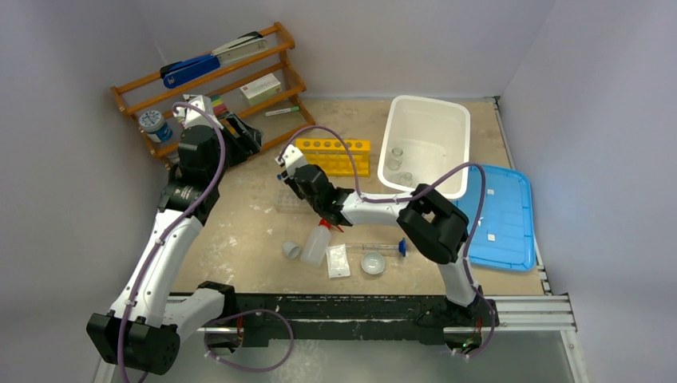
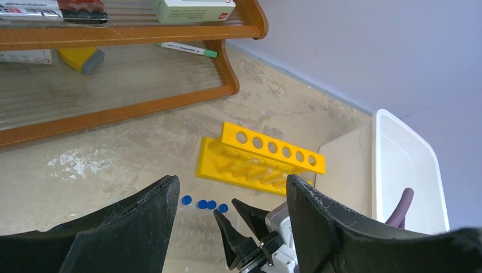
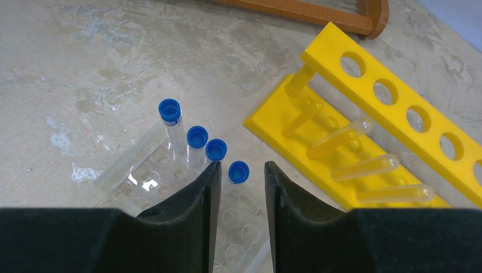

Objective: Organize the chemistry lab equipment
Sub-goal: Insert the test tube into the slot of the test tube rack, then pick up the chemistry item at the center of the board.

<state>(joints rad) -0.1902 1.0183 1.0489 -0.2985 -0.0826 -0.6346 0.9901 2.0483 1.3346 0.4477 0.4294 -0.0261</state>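
Narrowly parted, the right tool flanks one blue-capped tube.

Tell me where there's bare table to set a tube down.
Widest bare patch: table left of the clear tube tray, toward the left arm. A smaller one lies between the dish and blue lid, under the right arm. Crowded around the squeeze bottle at front centre.

Your left arm: extended forward along the left side, elbow slightly bent. Left gripper: jaws spread wide.
Your right arm: elbow folded at right, forearm reaching leftward across the middle. Right gripper: angled forward, jaws a narrow gap apart.
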